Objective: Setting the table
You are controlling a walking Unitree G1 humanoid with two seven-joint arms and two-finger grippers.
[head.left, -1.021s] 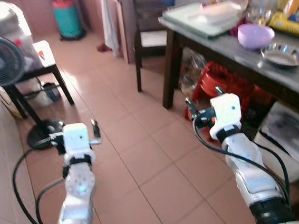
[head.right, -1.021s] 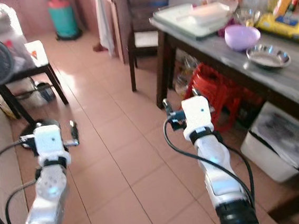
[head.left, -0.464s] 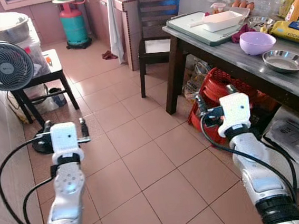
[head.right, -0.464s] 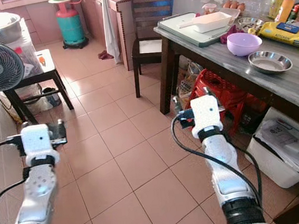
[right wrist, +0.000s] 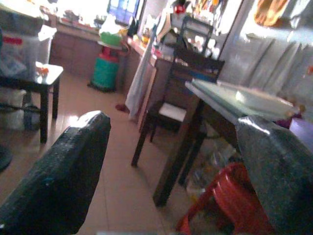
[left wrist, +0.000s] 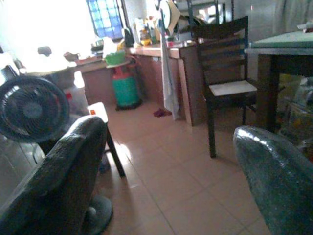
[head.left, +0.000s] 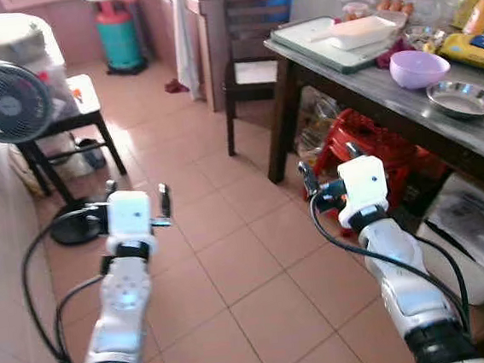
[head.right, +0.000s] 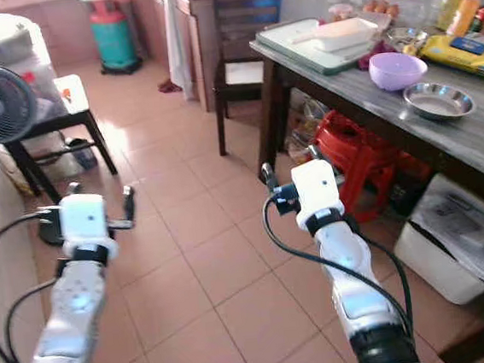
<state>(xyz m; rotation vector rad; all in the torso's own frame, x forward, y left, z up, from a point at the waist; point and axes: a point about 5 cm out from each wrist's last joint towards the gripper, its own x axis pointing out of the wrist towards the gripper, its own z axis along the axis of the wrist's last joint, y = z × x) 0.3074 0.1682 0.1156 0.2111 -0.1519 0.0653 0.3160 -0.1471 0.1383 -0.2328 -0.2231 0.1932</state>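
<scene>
Grey wooden table [head.left: 406,105], upper right, carries a purple plastic bowl [head.left: 415,67] — wrist views miss it. Left gripper [head.left: 136,204] and right gripper [head.left: 327,173] both released, empty.

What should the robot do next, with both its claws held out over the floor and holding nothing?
Probably turn and step to its right, toward the table. Both the left gripper and the right gripper are open and empty above the tiled floor, while the purple bowl and the steel dish sit on that table, seemingly beyond reach.
</scene>
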